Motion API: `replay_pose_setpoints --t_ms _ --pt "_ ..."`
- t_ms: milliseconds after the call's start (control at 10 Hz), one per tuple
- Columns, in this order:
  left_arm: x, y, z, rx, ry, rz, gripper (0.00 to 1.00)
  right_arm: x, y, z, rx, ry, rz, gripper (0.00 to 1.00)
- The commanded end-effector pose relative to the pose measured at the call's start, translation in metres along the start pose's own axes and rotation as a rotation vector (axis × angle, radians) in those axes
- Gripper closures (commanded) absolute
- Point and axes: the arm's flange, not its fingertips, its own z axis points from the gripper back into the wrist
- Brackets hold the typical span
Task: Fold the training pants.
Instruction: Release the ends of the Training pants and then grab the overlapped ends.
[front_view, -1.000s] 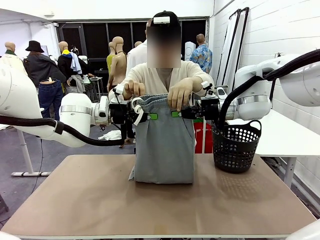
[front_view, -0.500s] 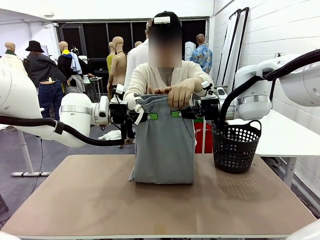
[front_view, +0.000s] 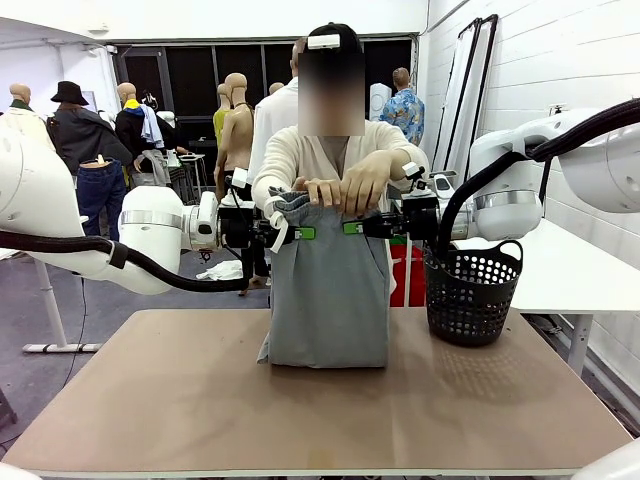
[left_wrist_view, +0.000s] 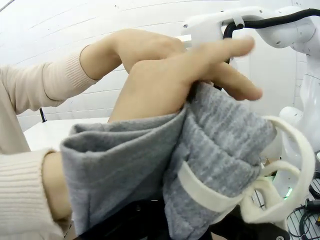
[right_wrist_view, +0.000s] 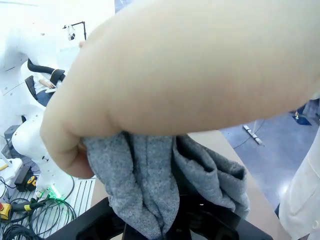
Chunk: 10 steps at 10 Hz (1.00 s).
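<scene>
hanging between the left claw (front_view: 302, 233) and right claw (front_view: 350, 228), the training pants (front_view: 328, 290) touch the worktop (front_view: 180, 400) with their hem. each claw is clamped tight on the waistband; the person's hands (front_view: 362, 185) pinch it between them. i'd lower evenly, waistband level, so the fold lands straight.

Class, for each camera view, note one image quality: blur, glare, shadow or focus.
Front view: sharp, evenly lit, soft shadow on the table below the basket. Left wrist view: the person's fingertips smear; background wall washes out. Right wrist view: the near hand is soft, training pants crisper.
</scene>
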Motion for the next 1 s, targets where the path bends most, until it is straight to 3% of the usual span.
replay_pose_setpoints --t_ms 0,900 --pt "0.0024 -0.0026 0.0012 0.015 -0.019 0.000 1.00 0.0020 0.0011 -0.0006 0.002 -0.009 0.004 1.00" --pt "0.0024 -0.0026 0.0012 0.015 -0.019 0.000 1.00 0.0020 0.0011 -0.0006 0.002 -0.009 0.004 1.00"
